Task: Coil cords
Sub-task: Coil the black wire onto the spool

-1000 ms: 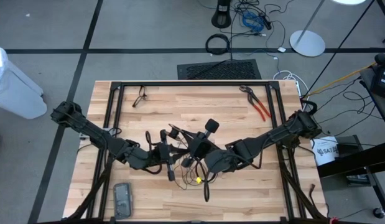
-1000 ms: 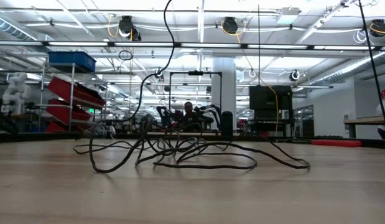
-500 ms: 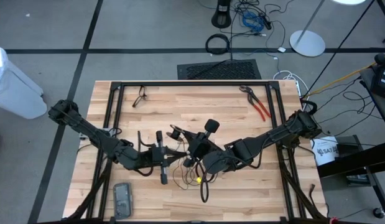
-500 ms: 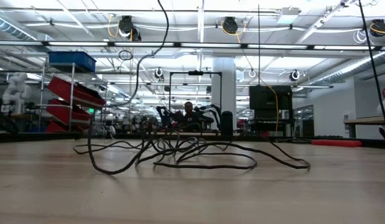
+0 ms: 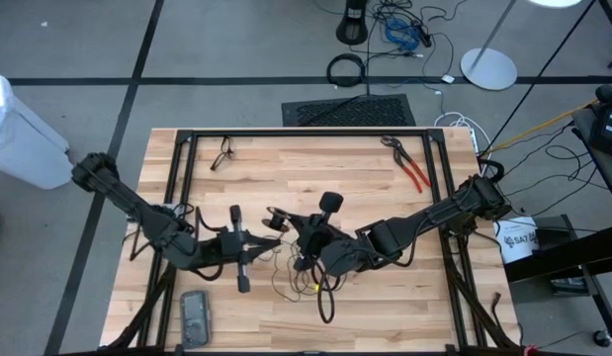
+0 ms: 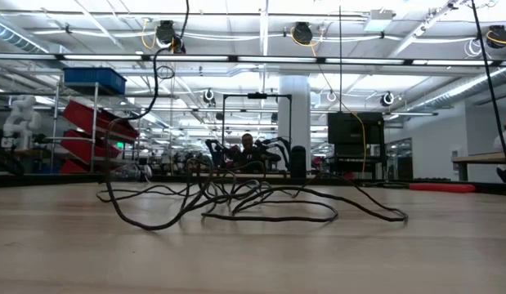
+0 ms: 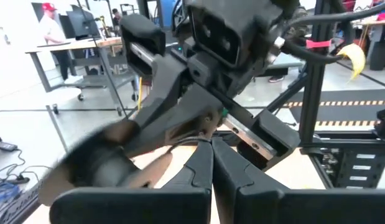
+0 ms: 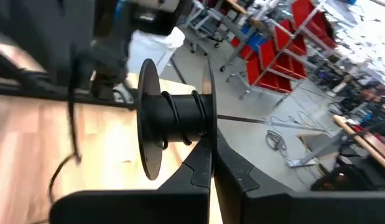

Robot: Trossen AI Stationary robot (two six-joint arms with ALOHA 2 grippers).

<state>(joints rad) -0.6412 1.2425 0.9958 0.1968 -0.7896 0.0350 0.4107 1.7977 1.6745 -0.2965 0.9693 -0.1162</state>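
Note:
The thin black cord lies in loose loops on the wooden table, below both grippers. One strand rises from the pile and leaves the low view at the top. A black spool carries a few turns of cord and is in my right gripper, mid-table. My left gripper is shut, points level at the right gripper from the left, and has the cord. My left gripper is shut on the cord well above the table, its fingers level and pointing toward the table's right. The fingers themselves hide the place of contact. The strand below hangs slack to the pile. My right gripper pinches the spool's near flange at its rim between its two fingers. The spool is lifted clear of the table, its axis lying across the fingers.
Red-handled pliers lie at the far right and a small black object at the far left. A dark flat device lies at the near left edge. A black frame runs round the table.
My left gripper has drawn back toward the table's left edge and risen a little, still shut. The rising strand has swung left with it, and the pile's left loop has lifted. My right gripper has stayed in place and rolled slightly with the spool.

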